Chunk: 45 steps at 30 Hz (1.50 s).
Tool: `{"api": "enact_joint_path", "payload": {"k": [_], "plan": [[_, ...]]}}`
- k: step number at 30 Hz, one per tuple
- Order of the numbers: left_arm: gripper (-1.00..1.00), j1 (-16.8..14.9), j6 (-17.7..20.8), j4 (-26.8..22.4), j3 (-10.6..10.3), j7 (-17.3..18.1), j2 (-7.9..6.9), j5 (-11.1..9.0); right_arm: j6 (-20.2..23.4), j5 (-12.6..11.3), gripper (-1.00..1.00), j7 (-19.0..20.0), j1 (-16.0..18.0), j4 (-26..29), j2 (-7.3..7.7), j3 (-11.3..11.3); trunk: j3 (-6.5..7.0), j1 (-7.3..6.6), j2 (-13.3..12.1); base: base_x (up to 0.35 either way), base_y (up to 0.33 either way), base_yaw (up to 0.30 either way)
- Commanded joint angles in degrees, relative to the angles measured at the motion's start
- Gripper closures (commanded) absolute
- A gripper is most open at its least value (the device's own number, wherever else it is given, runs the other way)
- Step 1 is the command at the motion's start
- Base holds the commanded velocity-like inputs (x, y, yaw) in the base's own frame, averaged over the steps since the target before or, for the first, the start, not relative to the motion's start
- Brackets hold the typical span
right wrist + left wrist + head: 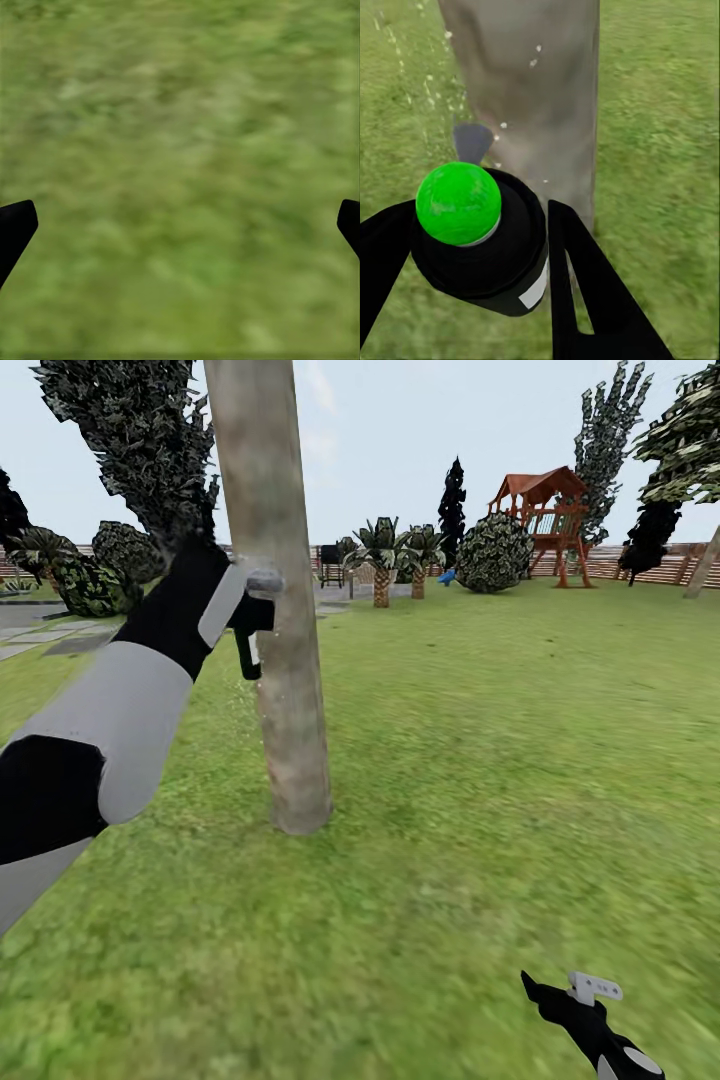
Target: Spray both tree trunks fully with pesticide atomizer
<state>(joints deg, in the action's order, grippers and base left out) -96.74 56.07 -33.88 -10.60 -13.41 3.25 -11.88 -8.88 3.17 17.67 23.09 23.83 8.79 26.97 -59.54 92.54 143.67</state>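
Observation:
A thick grey-brown mottled tree trunk (285, 660) rises from the lawn just ahead. My left gripper (250, 635) is raised against its left side, shut on the pesticide atomizer (480, 251). The atomizer is a small black can whose round top spot (457, 202) shows bright green. Its nozzle faces the tree trunk (532, 90) at close range, and pale droplets fleck the air and bark around it. My right gripper (560, 990) hangs low at the lower right, open over bare grass (180, 150), fingertips (15, 225) far apart.
Lawn stretches away to a brown slat fence (640, 565). A wooden playset (545, 520), a round bush (495, 555) and low palm-like plants (385, 560) stand at the back. A second leaning trunk (705, 565) shows at the right edge. Paving (40, 635) lies far left.

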Motion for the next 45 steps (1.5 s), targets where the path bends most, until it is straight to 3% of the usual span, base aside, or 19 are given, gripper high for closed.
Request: {"api": "enact_joint_path", "payload": {"k": [1, 4, 6, 11, 13, 15, 22, 28, 30, 38, 39, 42, 45], "plan": [[1.00, 0.0, -0.1, 1.9, 0.0, 0.1, 0.01, 0.1, 0.0, 0.0, -1.00, 0.0, 0.0, 0.0, 0.00, 0.0, 0.01, -0.01, 0.0, 0.000, 0.000, 0.000], [1.00, 0.1, -0.6, 6.1, 0.0, 0.2, 0.06, 0.1, 0.0, 0.0, -1.00, 0.0, 0.0, 0.0, 0.00, -0.1, 0.01, -0.01, 0.0, 0.000, 0.000, 0.000], [1.00, 0.2, -3.3, 10.1, 0.0, 0.3, 0.08, 0.1, 0.0, 0.0, -1.00, 0.0, 0.0, 0.0, 0.00, -0.1, 0.01, -0.01, 0.0, 0.000, 0.000, 0.000], [1.00, 0.4, -13.8, 22.8, -0.1, 0.4, 0.22, 0.0, 0.0, 0.0, -1.00, 0.0, 0.0, 0.0, -0.01, -0.1, 0.01, -0.01, 0.0, 0.000, 0.000, 0.000], [1.00, 0.5, -16.1, 25.8, -0.1, 0.4, 0.25, 0.0, 0.0, 0.0, -1.00, 0.0, 0.0, 0.0, 0.00, -0.1, 0.01, -0.01, 0.0, 0.000, 0.000, 0.000], [1.00, 2.0, -21.2, 29.8, -0.1, 0.5, 0.34, 0.0, 0.0, 0.0, -1.00, 0.0, 0.0, 0.0, 0.00, -0.1, 0.01, -0.01, 0.0, 0.000, 0.000, 0.000], [1.00, 10.8, -27.1, 30.5, -0.1, 0.5, 0.35, 0.1, 0.0, 0.0, -1.00, 0.0, 0.0, 0.0, 0.00, -0.1, 0.01, -0.01, 0.0, 0.000, 0.000, 0.000], [1.00, 16.1, -30.5, 30.5, -0.1, 0.6, 0.31, 0.1, 0.0, 0.0, -1.00, 0.0, 0.0, 0.0, 0.00, -0.1, 0.01, -0.01, 0.0, 0.000, 0.000, 0.000], [1.00, 19.8, -32.4, 30.5, -0.1, 0.6, 0.29, 0.2, 0.0, 0.0, -1.00, 0.0, 0.0, 0.0, 0.00, -0.1, 0.01, -0.01, 0.0, 0.000, 0.000, 0.000], [1.00, 25.8, -35.4, 30.5, 0.0, 0.5, 0.01, 0.3, 0.0, 0.0, -1.00, 0.0, 0.0, 0.1, 0.00, -0.1, 0.01, -0.01, 0.0, 0.000, 0.000, 0.000], [1.00, 26.4, -36.1, 30.5, 0.0, 0.5, -0.21, 0.3, 0.0, 0.0, -1.00, 0.0, 0.0, 0.1, 0.00, -0.1, 0.01, -0.01, 0.0, 0.000, 0.000, 0.000], [1.00, 28.6, -39.2, 30.5, 0.0, 0.5, -2.72, 0.0, 0.0, 0.0, -1.00, 0.0, 0.0, 0.1, 0.00, -0.1, 0.01, -0.01, 0.0, 0.000, 0.000, 0.000], [1.00, 29.3, -41.8, 30.6, 0.0, 0.5, -3.48, 0.0, 0.0, 0.0, -1.00, 0.0, 0.0, 0.2, 0.03, -0.1, 0.01, -0.01, 0.0, 0.000, 0.000, 0.000]]}}
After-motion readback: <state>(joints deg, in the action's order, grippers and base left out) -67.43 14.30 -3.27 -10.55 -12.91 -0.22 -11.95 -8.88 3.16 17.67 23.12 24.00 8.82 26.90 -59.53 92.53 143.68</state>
